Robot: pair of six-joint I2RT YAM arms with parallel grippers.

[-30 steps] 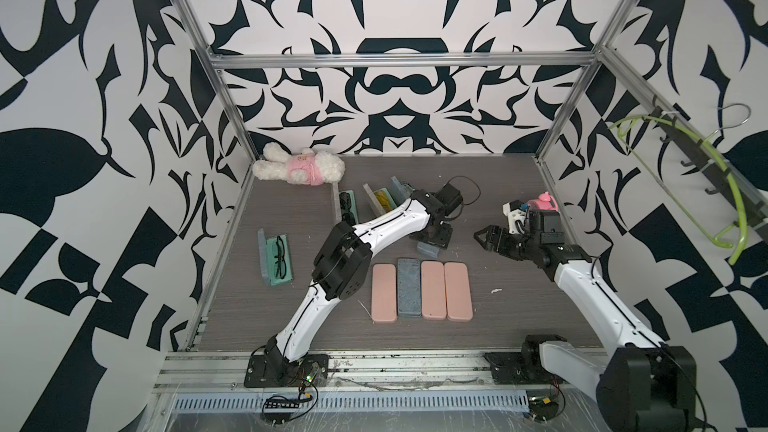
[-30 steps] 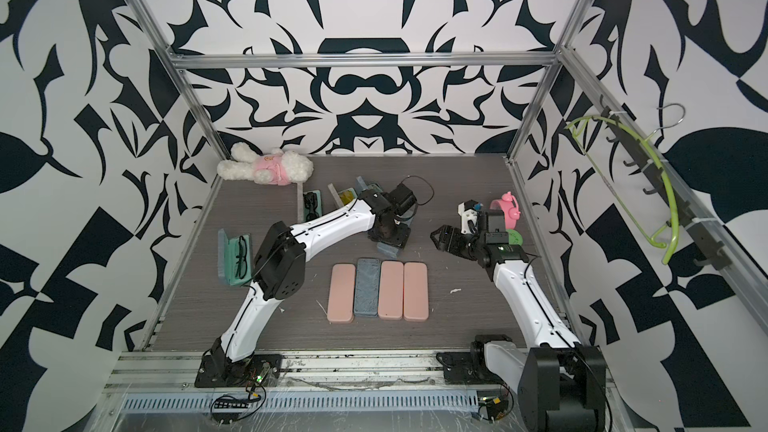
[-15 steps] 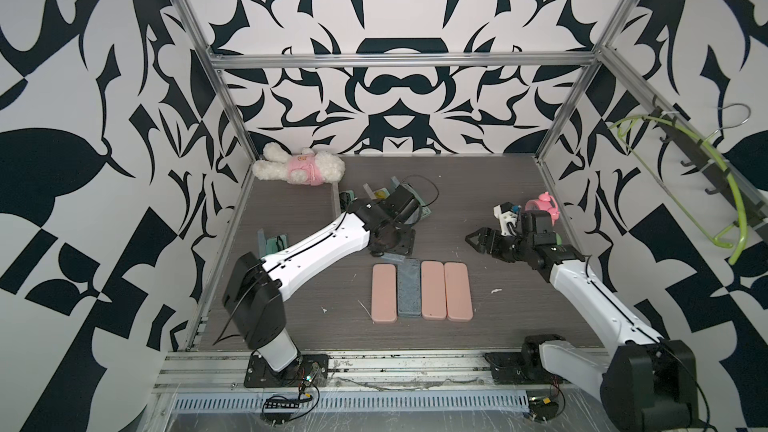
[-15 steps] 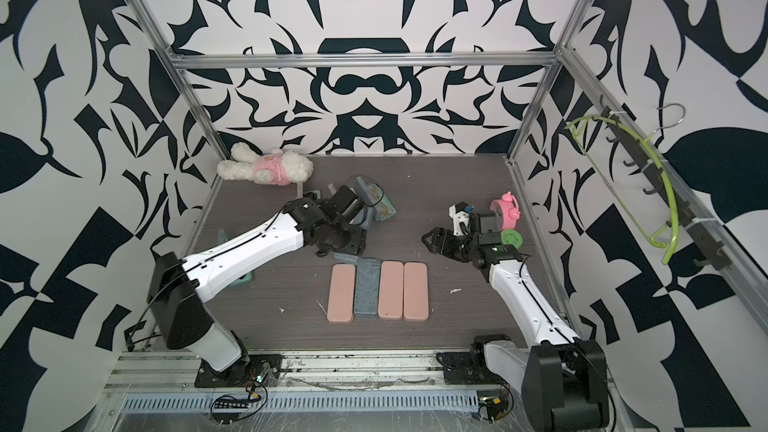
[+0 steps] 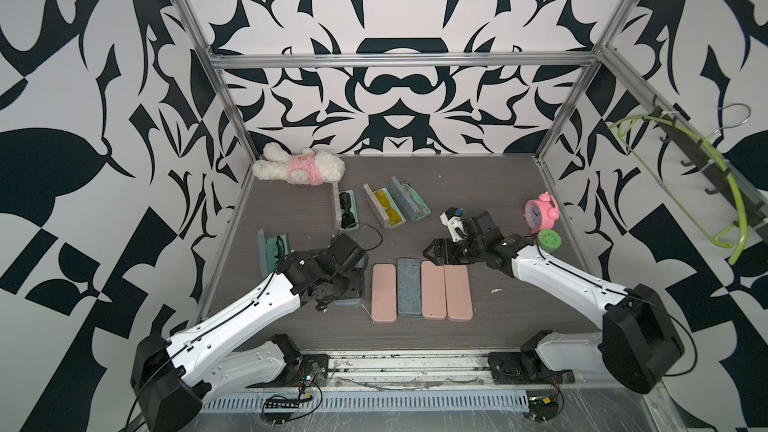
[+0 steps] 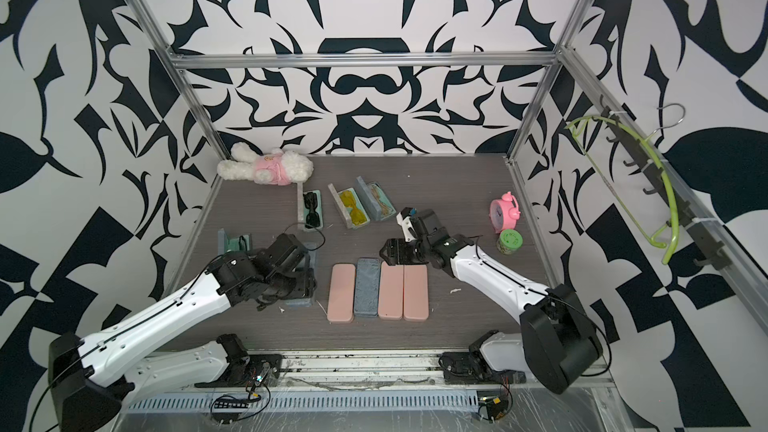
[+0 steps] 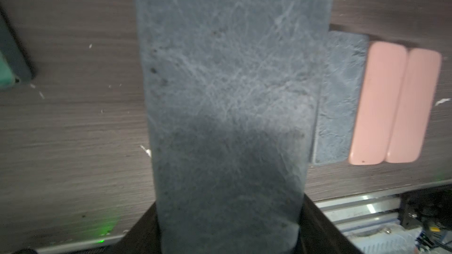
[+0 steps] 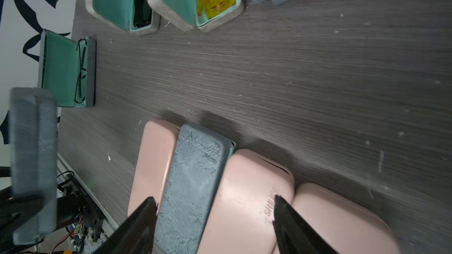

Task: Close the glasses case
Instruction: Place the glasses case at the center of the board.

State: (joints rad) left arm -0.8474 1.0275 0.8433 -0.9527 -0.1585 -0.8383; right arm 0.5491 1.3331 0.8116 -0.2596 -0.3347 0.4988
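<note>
On your left, the left arm stretches from its near-corner base forward and inward, low over the dark wood-grain table [image 5: 498, 317], with the wrist tipped downward. Your left gripper [image 5: 340, 290] is clamped across the width of the closed grey-blue leather-textured glasses case [image 7: 227, 81], a finger on each long edge. That case sits just to the left of the row of four closed oblong cases [image 5: 432, 292], three pink and one grey-blue. Its long axis runs near to far, roughly parallel to the row, and its broad face is turned to the wrist camera. In the right wrist view the seam along its side shows shut. You can't tell from here whether its lower end touches the table.

Moving right, the right arm reaches from its near-right base with the forearm angled inward and away and the wrist pointing left. Your right gripper [image 8: 214, 197] hangs with its jaws spread wide, gripping nothing, over the far ends of the grey-blue case and the pink one next to it in that row.
</note>
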